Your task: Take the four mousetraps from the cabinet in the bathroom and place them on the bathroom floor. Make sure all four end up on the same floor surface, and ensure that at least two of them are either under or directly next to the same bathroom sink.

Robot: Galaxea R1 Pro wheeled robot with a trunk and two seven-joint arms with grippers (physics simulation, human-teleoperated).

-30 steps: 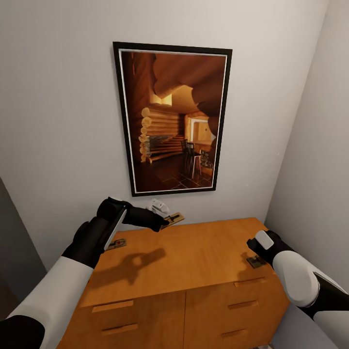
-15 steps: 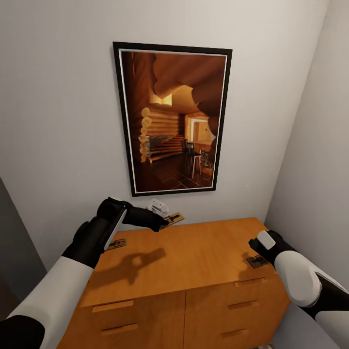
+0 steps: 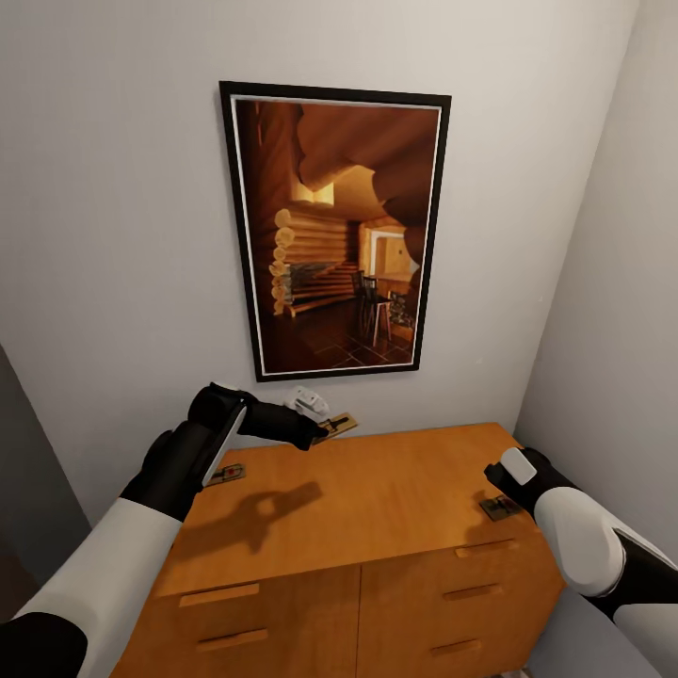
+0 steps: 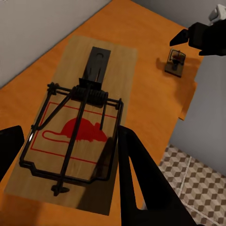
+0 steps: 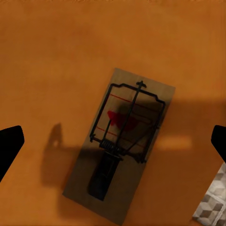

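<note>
My left gripper point(image 3: 315, 433) is shut on a mousetrap point(image 3: 336, 426), a tan board with black wire and a red mouse print point(image 4: 80, 132), held above the back of the orange-brown cabinet point(image 3: 377, 490). A second mousetrap point(image 3: 226, 474) lies flat at the cabinet top's left edge. A third mousetrap point(image 3: 499, 508) lies near the right front corner. My right gripper point(image 3: 504, 482) hangs just above it, open; in the right wrist view the trap point(image 5: 122, 146) lies between the spread fingers point(image 5: 9, 146). The left wrist view also catches that trap point(image 4: 175, 62) under the right gripper point(image 4: 200, 37).
A framed picture point(image 3: 334, 231) of a log cabin hangs on the wall behind the cabinet. A side wall point(image 3: 612, 282) stands close to my right arm. Cube-patterned floor tiles point(image 4: 197, 183) show beyond the cabinet's front edge. Drawer fronts with bar handles point(image 3: 218, 594) face me.
My right gripper has edged slightly to the right above its mousetrap. The left arm and its held mousetrap have not moved.
</note>
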